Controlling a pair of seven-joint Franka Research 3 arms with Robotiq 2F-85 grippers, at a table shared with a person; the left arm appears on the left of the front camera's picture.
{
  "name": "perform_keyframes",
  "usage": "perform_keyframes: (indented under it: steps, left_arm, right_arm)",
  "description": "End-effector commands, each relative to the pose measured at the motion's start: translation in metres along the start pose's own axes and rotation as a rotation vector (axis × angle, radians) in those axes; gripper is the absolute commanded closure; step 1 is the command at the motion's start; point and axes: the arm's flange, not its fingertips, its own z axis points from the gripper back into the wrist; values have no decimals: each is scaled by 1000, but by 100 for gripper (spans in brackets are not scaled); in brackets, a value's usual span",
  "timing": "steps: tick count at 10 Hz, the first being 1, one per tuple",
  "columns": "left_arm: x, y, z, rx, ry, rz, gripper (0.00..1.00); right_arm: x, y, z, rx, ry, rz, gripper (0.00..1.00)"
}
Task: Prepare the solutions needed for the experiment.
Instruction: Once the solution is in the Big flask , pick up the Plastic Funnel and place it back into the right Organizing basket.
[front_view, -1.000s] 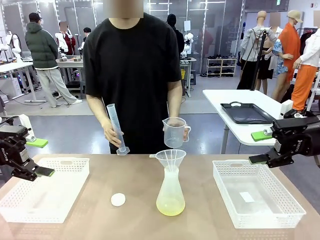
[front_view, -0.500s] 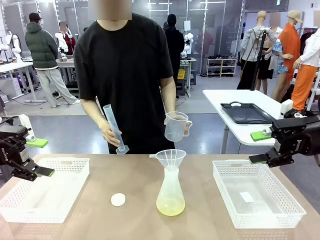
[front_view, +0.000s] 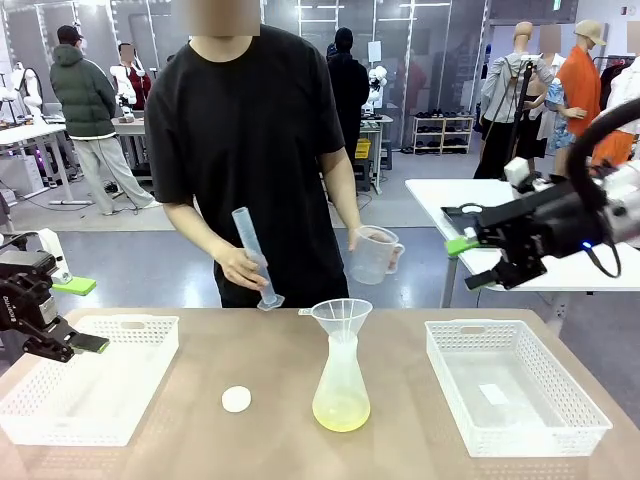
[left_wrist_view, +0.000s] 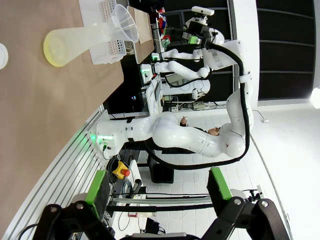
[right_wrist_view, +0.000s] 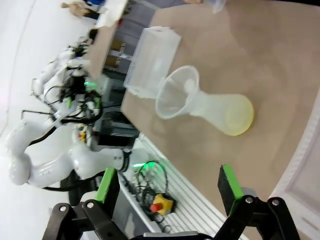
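Brown tabletop (front_view: 200, 360) runs across the front view, with an open workshop floor and other tables behind it. Near its middle stands a clear conical flask (front_view: 341, 375) with a clear plastic funnel (front_view: 341, 318) seated in its neck. The pale yellow see-through liquid (front_view: 341, 410) lies in a shallow layer at the flask's bottom and tints the glass there. A small white round stopper (front_view: 236, 399) lies flat on the tabletop to the picture's left of the flask, apart from it.

A white slotted plastic basket (front_view: 150, 325) sits at the left end of the tabletop and a second white slotted basket (front_view: 440, 350) at the right end, both well clear of the flask.

At the far side stands a person in a black T-shirt (front_view: 255, 130). One hand (front_view: 236, 268) holds a tall clear graduated cylinder (front_view: 253, 250) tilted, foot downward. The other hand (front_view: 357, 240) holds a clear plastic beaker with a handle (front_view: 375, 258), to the upper right of the funnel and not over it.

The left tool (front_view: 82, 315) hangs at the picture's left edge beside the left basket's far corner, its green-padded fingers spread wide with nothing between them. The right tool (front_view: 472, 262) is raised well above the tabletop, beyond the right basket, fingers likewise wide apart and empty. Its wrist view looks down on the flask and funnel beyond its two fingertips.
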Motion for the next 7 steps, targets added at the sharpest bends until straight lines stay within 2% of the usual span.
perform_keyframes:
  steps: [1, 3, 5, 7]
  left_arm:
    - [-2, -1, 2, -6, 9, -7, 0]
    - [-2, -1, 2, -6, 9, -7, 0]
    - [-2, -1, 2, -6, 9, -7, 0]
    - [-2, -1, 2, -6, 9, -7, 0]
  right_arm:
    - [34, 19, -24, -153, 68, -23, 0]
    - [50, 41, -49, -277, 124, -6, 0]
    - [58, 56, -75, -350, 221, 18, 0]
    - [66, 65, -105, -421, 275, 21, 0]
